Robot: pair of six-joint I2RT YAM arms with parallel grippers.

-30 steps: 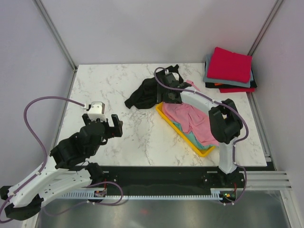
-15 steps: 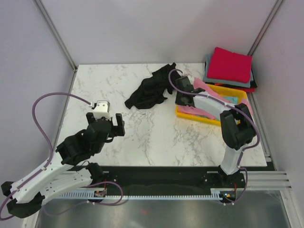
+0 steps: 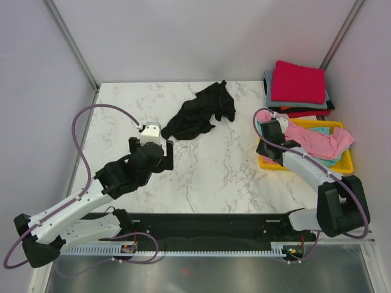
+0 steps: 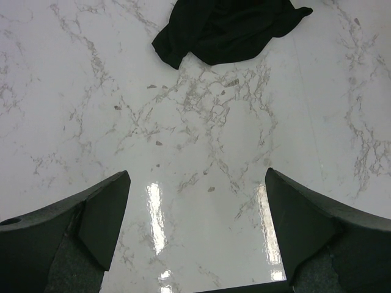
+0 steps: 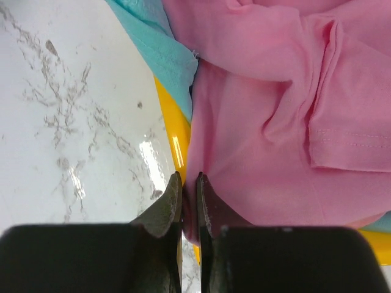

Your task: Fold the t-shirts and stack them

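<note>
Two arms sat at the near edge of the marble worktop (image 3: 232, 177).

Top view: the left gripper (image 3: 153, 149) hung over bare marble left of centre, jaws spread wide with nothing between them. A crumpled black t-shirt (image 3: 198, 113) lay just beyond it, toward the middle of the far edge and not touching the gripper. A yellow tray (image 3: 348, 166) sat by the right edge, holding a bunched pink t-shirt (image 3: 311, 139) on top of a teal t-shirt (image 3: 330, 162). The right gripper (image 3: 267, 148) was at the tray's left wall, on the pink cloth. A folded pile sat in the far right corner, with a red t-shirt (image 3: 297, 82) on top and a grey t-shirt (image 3: 269, 91) showing under it. The lower layers were too hidden to sort out.

Left wrist view: both fingers (image 4: 101, 213) were far apart over shiny marble, nothing gripped. The black t-shirt (image 4: 226, 27) was at the top of the view, well clear of the left gripper (image 4: 197, 177).

Right wrist view: the right gripper (image 5: 188, 183) had its jaws nearly together, pinching the hem of the pink t-shirt (image 5: 275, 110). The teal t-shirt (image 5: 165, 43) peeked out beneath, draped over the yellow tray (image 5: 174, 140) rim, with marble to the left.
</note>
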